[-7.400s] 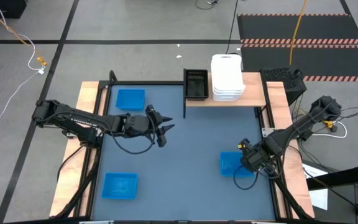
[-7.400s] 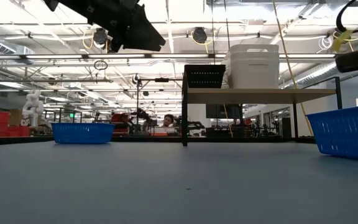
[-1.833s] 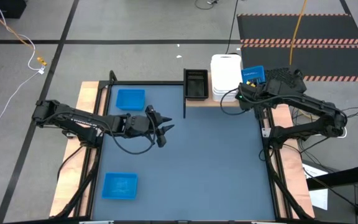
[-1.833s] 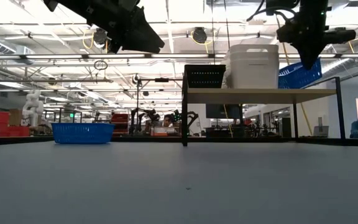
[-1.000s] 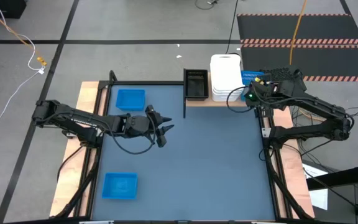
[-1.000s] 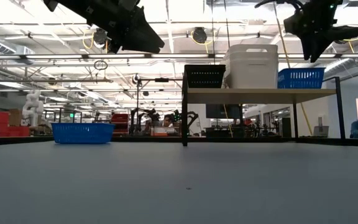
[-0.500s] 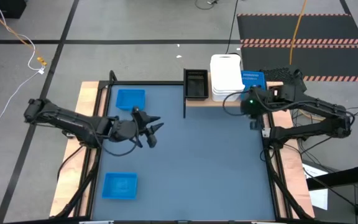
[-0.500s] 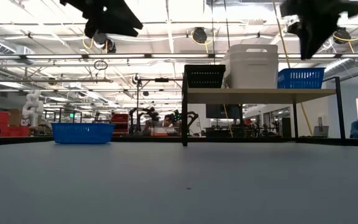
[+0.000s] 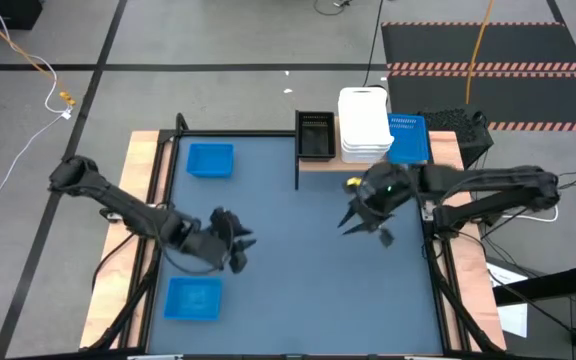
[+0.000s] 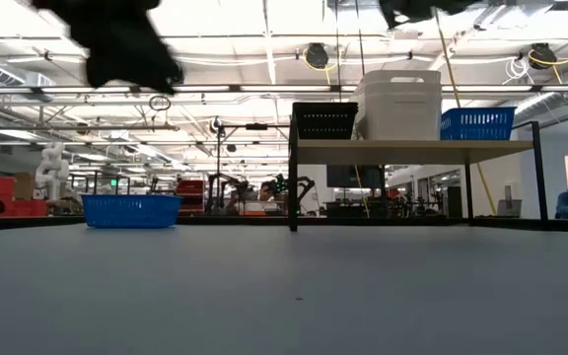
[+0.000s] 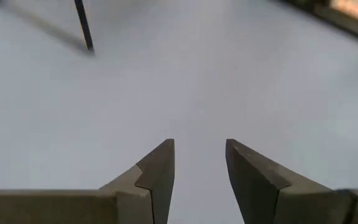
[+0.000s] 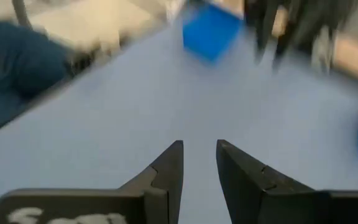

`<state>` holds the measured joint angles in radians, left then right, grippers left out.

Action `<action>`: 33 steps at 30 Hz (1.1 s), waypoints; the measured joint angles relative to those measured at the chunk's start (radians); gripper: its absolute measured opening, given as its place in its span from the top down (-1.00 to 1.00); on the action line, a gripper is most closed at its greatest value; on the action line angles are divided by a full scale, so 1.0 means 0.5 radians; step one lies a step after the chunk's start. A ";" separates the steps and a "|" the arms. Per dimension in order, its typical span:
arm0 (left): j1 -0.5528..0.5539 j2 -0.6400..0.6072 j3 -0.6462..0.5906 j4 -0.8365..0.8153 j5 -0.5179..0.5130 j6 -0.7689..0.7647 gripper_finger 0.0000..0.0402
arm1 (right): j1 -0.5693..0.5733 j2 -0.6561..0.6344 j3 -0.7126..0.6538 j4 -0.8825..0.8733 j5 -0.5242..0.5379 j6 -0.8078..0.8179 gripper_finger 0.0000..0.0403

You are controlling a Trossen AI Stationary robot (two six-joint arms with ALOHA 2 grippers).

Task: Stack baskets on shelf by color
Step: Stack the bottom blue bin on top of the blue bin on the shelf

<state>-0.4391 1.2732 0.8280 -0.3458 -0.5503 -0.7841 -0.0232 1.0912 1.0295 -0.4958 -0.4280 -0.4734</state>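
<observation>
On the shelf (image 9: pixel 438 150) stand a black basket (image 9: pixel 315 134), a stack of white baskets (image 9: pixel 364 125) and one blue basket (image 9: pixel 406 138) at the right end; the low view shows them in a row (image 10: pixel 477 123). Two more blue baskets rest on the table, one far-left (image 9: pixel 210 160) and one near-left (image 9: pixel 193 298). My left gripper (image 9: pixel 244 252) hovers open over the table, between the two left baskets and right of them. My right gripper (image 9: pixel 363 225) hovers open over the table, nearward of the shelf.
The shelf stands on thin black legs (image 10: pixel 292 187) at the table's far edge. The dark blue-grey tabletop (image 9: pixel 308 290) lies bare between the arms. Wooden side boards (image 9: pixel 118 270) flank it. The right wrist view shows the far-left blue basket (image 12: pixel 211 30) and my left arm (image 12: pixel 291 25) beyond.
My right gripper has drawn away from the blue basket on the shelf, moving toward the near edge and leftward out over the table; the basket stays on the shelf. My left gripper has moved toward the near edge, closer to the near-left blue basket.
</observation>
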 joint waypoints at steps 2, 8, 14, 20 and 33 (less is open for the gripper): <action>-0.127 0.036 0.000 -0.112 0.001 -0.231 0.28 | 0.066 0.052 -0.211 0.547 -0.041 0.038 0.56; -0.465 0.137 -0.001 -0.189 0.215 -0.716 0.28 | 0.219 0.519 -0.323 0.985 0.077 0.190 0.46; -0.673 0.168 -0.002 -0.202 0.310 -0.953 0.28 | 0.356 1.044 0.040 1.170 0.180 0.135 0.29; -0.763 0.163 -0.002 -0.358 0.293 -1.129 0.28 | 0.444 1.546 0.574 1.220 0.179 -0.107 0.19; -0.746 0.162 -0.002 -1.152 0.209 -1.950 0.28 | 0.520 2.345 1.247 1.586 0.331 -0.653 0.14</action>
<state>-0.8120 1.3541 0.8272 -0.9216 -0.4458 -1.7592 0.2366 2.2637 1.6529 0.2972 -0.2626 -0.8000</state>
